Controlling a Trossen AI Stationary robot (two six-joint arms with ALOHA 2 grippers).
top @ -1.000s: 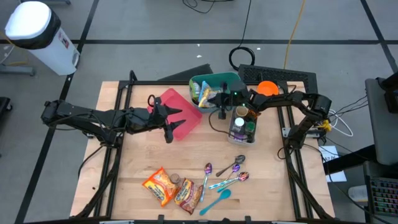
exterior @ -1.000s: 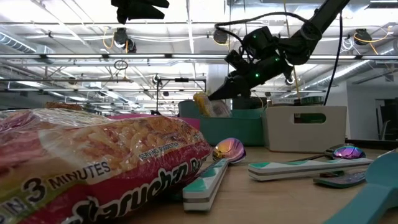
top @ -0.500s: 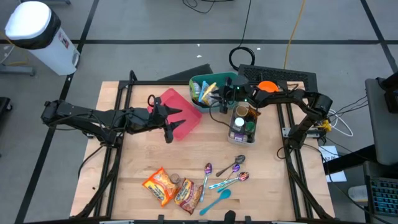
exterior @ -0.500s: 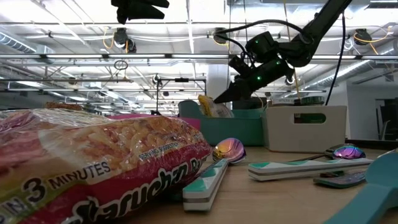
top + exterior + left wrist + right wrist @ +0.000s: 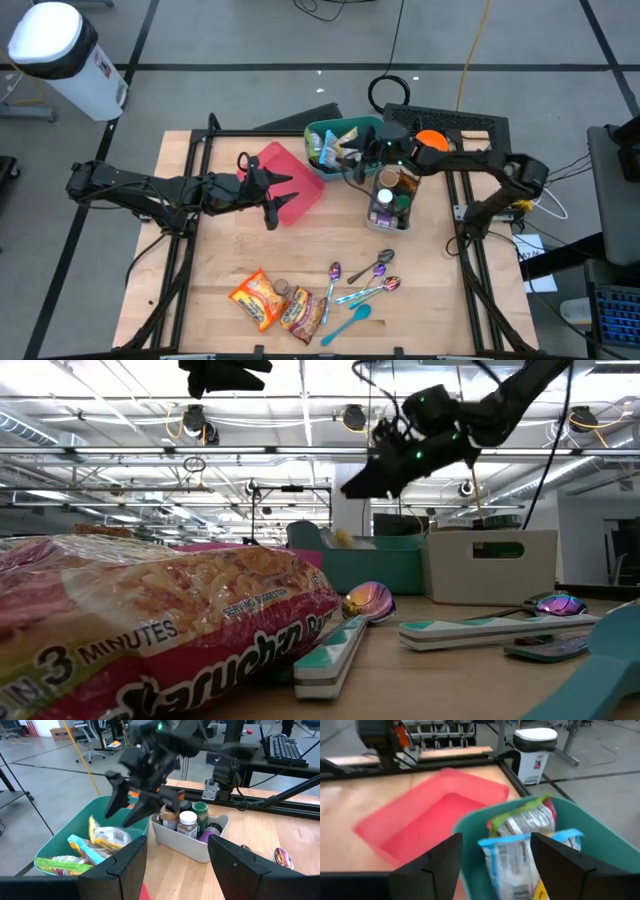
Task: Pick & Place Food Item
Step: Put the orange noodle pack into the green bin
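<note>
One camera looks straight down, one sits level at the worktop [image 5: 230, 250]; only the right wrist camera closely faces the green bin [image 5: 75, 840].

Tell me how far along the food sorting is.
Done: several snack packets lie in the teal bin. In hand: nothing; the right gripper hangs open above that bin. Left: two noodle packets on the table. The left gripper waits over the pink tray.

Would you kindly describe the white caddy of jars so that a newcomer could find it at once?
Start at the teal bin of snack packets at the table's far edge, under the right gripper. The white caddy sits right beside it, toward the table's right side. Unlike the bin and the flat pink tray, it is narrow and holds upright jars with lids.
</note>
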